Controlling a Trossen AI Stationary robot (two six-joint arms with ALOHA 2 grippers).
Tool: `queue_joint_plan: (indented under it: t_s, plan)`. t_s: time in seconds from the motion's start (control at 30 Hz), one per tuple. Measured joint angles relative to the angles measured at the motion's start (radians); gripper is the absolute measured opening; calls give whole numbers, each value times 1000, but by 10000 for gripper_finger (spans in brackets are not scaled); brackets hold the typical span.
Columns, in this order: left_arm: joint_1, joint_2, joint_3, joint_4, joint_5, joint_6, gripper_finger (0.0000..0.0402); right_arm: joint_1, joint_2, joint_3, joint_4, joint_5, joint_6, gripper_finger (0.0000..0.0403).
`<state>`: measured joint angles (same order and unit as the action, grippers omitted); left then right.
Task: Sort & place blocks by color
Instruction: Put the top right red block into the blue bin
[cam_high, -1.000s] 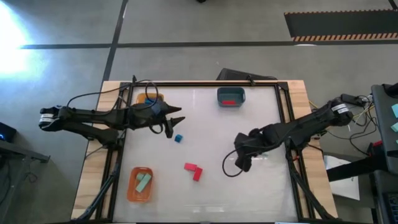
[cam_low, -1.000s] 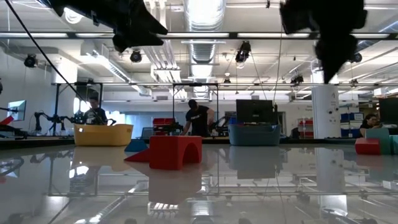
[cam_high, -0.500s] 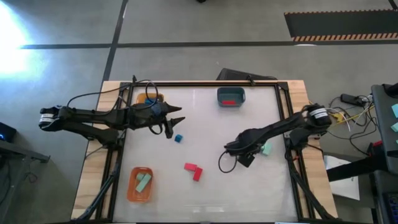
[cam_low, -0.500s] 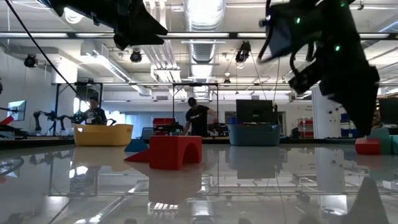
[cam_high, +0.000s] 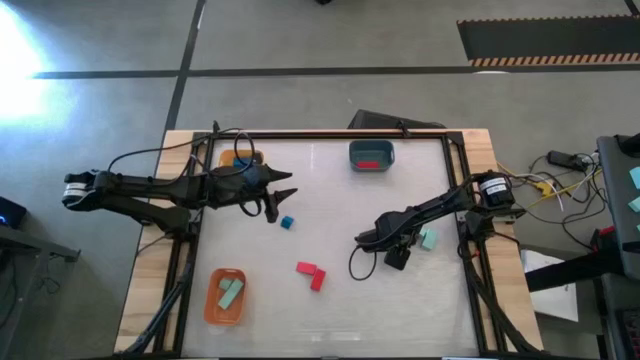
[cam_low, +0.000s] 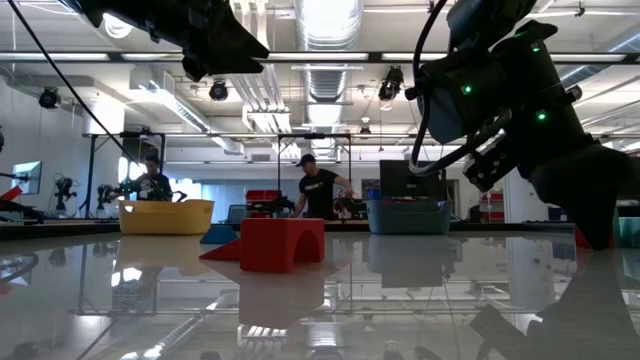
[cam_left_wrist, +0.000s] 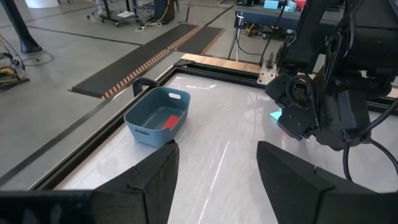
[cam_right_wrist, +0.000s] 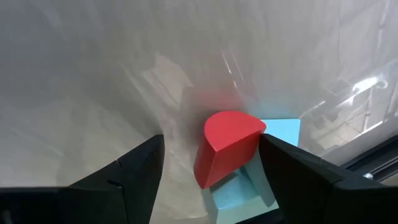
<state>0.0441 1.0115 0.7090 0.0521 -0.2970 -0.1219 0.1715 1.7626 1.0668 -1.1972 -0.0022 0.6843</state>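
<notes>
My right gripper is low over the table near its right edge, open. In the right wrist view its fingers stand on either side of a red half-round block without touching it. A mint block lies against that red block and shows beside the arm. My left gripper hovers part open beyond a blue block. Two red blocks lie mid-table. More mint blocks lie in the orange tray, and a red one lies in the teal-grey tray.
A yellow tray sits at the far left corner, partly under my left arm. A black frame runs round the table top. Bare table lies between the two arms and along the near edge. People stand in the room beyond.
My right arm has stretched out and dropped toward the table, bringing its gripper down around the red half-round block. The mint block beside it, hidden under the arm a second ago, now shows.
</notes>
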Motion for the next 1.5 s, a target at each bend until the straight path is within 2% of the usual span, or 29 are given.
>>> queue_joint_plan:
  t_s: [0.17, 0.57, 0.7, 0.77, 0.9, 1.13, 1.27, 1.5]
  plan:
    - [0, 0, 0, 0, 0, -1, 200, 0, -7, -2, 22, 1, -2, 231]
    - [0, 0, -2, 0, 0, -4, 200, 0, -8, 3, 47, 14, 3, 62]
    - [0, 0, -2, 0, 0, -6, 200, -1, -17, 28, 45, 15, -2, 19]
    - [0, 0, -2, 0, 0, -6, 200, -1, -28, 49, 46, 15, -5, 12]
    - [0, 0, -2, -1, 0, -6, 200, -1, -57, 100, 35, 24, -7, 9]
    - [0, 0, -8, -9, 1, -22, 200, -6, -177, 84, 20, -84, 118, 20]
    - [0, 0, -15, -10, 1, -27, 200, -6, -263, 34, 23, -85, 181, 63]
    - [0, 0, -16, -9, 1, -27, 200, -13, -338, -79, 28, -113, 241, 168]
